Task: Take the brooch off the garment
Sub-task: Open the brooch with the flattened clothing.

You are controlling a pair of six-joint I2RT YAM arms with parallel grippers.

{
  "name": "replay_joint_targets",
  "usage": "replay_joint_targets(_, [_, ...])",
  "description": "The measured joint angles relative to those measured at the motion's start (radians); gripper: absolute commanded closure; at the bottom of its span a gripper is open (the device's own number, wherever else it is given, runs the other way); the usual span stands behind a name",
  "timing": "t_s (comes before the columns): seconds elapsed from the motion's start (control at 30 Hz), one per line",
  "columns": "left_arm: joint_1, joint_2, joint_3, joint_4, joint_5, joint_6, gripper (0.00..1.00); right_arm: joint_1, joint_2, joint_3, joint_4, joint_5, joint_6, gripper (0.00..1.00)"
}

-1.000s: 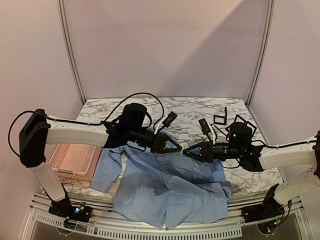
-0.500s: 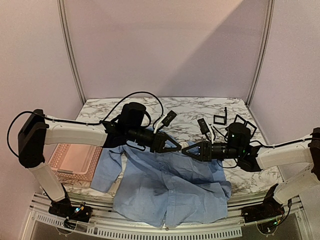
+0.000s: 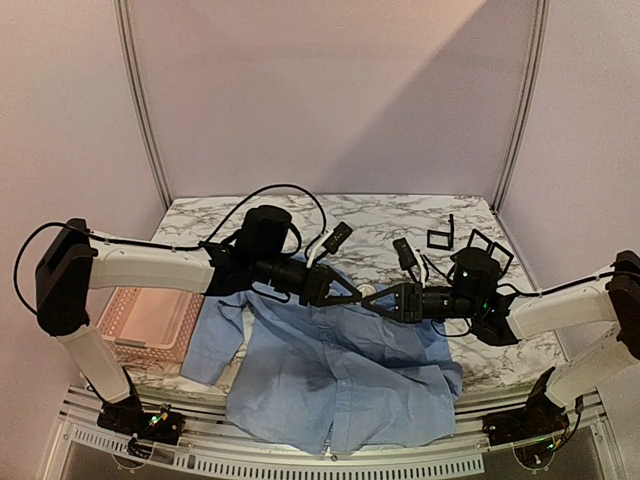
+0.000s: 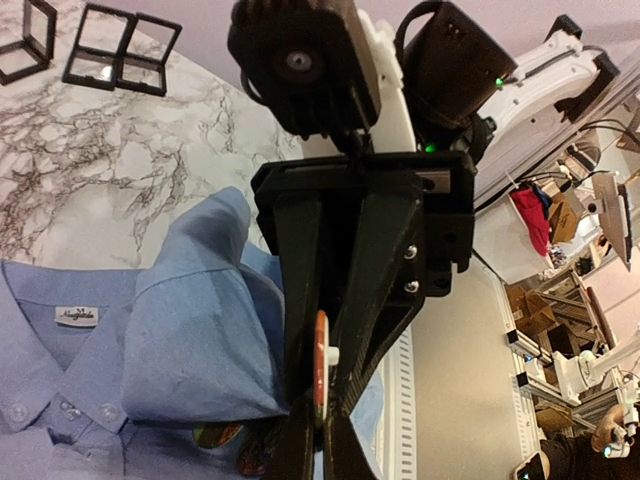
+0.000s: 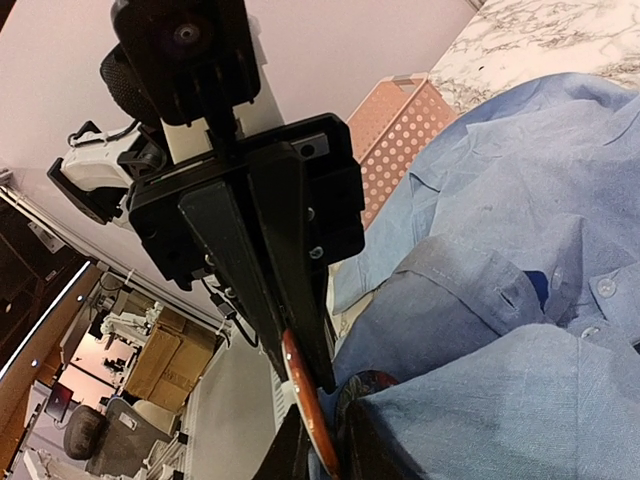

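Observation:
The light blue shirt, the garment [image 3: 340, 380], lies crumpled on the marble table. Above its collar area my two grippers meet tip to tip. The brooch [image 4: 321, 365] is a thin orange-red disc seen edge-on, with a white nub on its back. My left gripper [image 4: 320, 418] is shut on the disc's lower edge. My right gripper [image 5: 328, 418] comes from the other side, its fingers pressed close round the same brooch [image 5: 305, 400]. In the top view the left gripper [image 3: 362, 296] and right gripper [image 3: 376, 300] touch over the shirt.
Two more patterned discs [image 4: 215, 435] sit on the garment [image 4: 190, 330] under a fold. A pink plastic basket [image 3: 150, 322] stands at the left. Black wire frames [image 3: 440, 238] lie at the back right of the table.
My right gripper has slid left to meet the left gripper's tips, and its jaws have narrowed onto the brooch. The left arm has held still.

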Motion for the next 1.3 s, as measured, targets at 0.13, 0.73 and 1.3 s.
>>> replay_joint_targets(0.13, [0.000, 0.000, 0.000, -0.003, 0.000, 0.004, 1.00, -0.005, 0.014, -0.004, 0.032, -0.009, 0.027, 0.90])
replay_joint_targets(0.73, [-0.006, -0.009, 0.000, -0.103, -0.054, 0.052, 1.00, -0.022, 0.113, 0.025, 0.058, -0.080, 0.122, 0.93])
replay_joint_targets(1.3, [-0.006, -0.009, 0.008, -0.189, -0.072, 0.085, 1.00, -0.029, 0.143, 0.116, -0.146, -0.159, 0.024, 0.90])
